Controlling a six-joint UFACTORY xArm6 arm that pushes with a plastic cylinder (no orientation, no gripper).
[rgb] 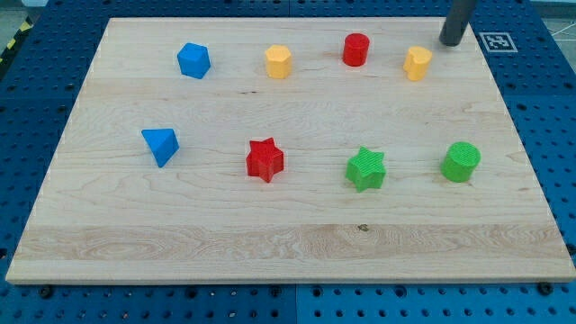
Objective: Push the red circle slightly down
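- The red circle (356, 49) stands upright near the view's top edge of the counter (297, 243), a little right of centre.
- To its left in the same row sits a yellow block (279, 61), apart from it; further left is a blue block (193, 60) with angled faces.
- To its right, near but not touching, is a second yellow block (417, 63).
- My tip (450, 41) rests at the view's top right, just above and to the right of that second yellow block, with the yellow block lying between it and the red circle.
- There is no gripper on this arm, only the dark rod, so I have no open or closed state to give.
- In the lower row, from the view's left: a blue triangle-like block (161, 145), a red star (265, 159), a green star (366, 169) and a green circle (461, 161), all well apart from one another.
- The red star lies below and to the left of the red circle, well clear of it.
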